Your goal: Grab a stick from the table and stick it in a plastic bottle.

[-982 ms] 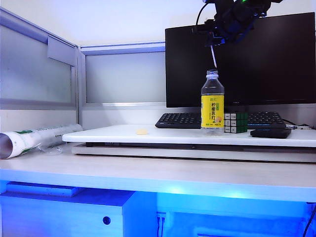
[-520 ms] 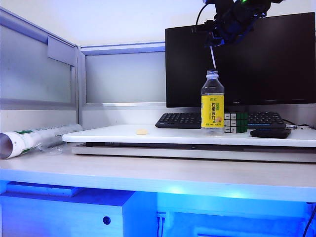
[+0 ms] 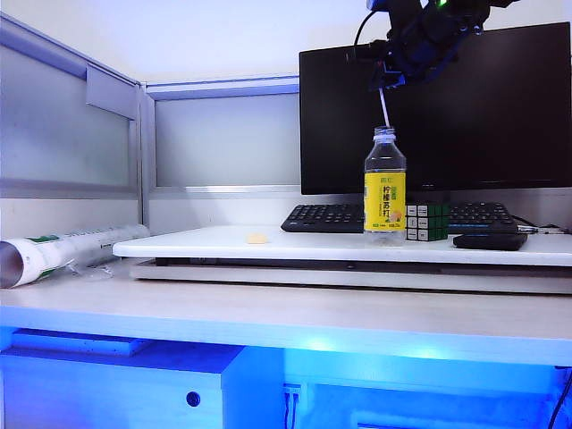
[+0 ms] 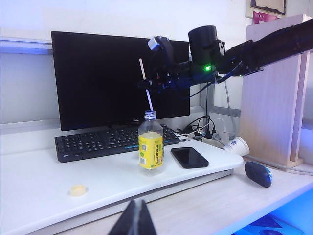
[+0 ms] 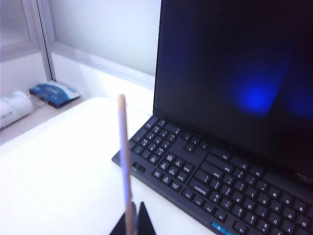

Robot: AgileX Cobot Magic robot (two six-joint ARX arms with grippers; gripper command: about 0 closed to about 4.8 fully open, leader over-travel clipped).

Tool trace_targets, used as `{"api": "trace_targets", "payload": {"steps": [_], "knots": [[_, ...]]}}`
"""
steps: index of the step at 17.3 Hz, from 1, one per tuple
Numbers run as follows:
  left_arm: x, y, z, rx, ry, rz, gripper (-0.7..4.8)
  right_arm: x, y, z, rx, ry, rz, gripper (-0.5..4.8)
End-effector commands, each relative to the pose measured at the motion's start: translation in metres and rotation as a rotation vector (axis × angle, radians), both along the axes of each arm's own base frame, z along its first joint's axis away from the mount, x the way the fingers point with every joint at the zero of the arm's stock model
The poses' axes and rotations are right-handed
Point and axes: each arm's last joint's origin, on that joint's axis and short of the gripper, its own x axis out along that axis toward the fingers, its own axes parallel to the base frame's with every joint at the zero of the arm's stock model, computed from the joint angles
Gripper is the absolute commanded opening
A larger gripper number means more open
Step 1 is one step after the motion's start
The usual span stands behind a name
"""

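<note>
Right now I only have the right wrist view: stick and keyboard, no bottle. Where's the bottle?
Observer: The bottle stands upright on the table, in front of the keyboard, directly under the right gripper.
Operator: Stick lined up?
Observer: The stick, clamped in the right gripper, hangs slightly tilted with its lower tip at the bottle's mouth. I cannot tell whether it is inside.
Operator: Left arm in the way?
Observer: No. The left gripper is shut, empty and high above the table's height, well away from the bottle.
</note>
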Motion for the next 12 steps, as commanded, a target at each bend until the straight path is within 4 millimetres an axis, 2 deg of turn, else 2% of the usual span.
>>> {"api": "trace_targets", "payload": {"steps": [1,10,11,12], "knots": [[-0.0008,-0.0001,0.0019,0.000,-0.018,-0.004,-0.05,-0.0006,0.0003,-0.0012,0.004,-0.004,0.002,-0.09],[-0.0008,-0.0001,0.0019,0.000,-0.018,-0.004,-0.05,0.0024,0.0013,-0.0086,0.017,0.020,0.003,-0.03],[-0.0008,-0.0001,0.0019,0.000,-0.018,-0.004,-0.05,0.0024,0.0013,-0.0086,0.017,0.020,0.003,0.22],[-0.0008,-0.0001,0.0017,0.000,-0.017,-0.004,-0.05,0.0024,0.0013,-0.0086,0.017,0.020,0.003,1.20]]}}
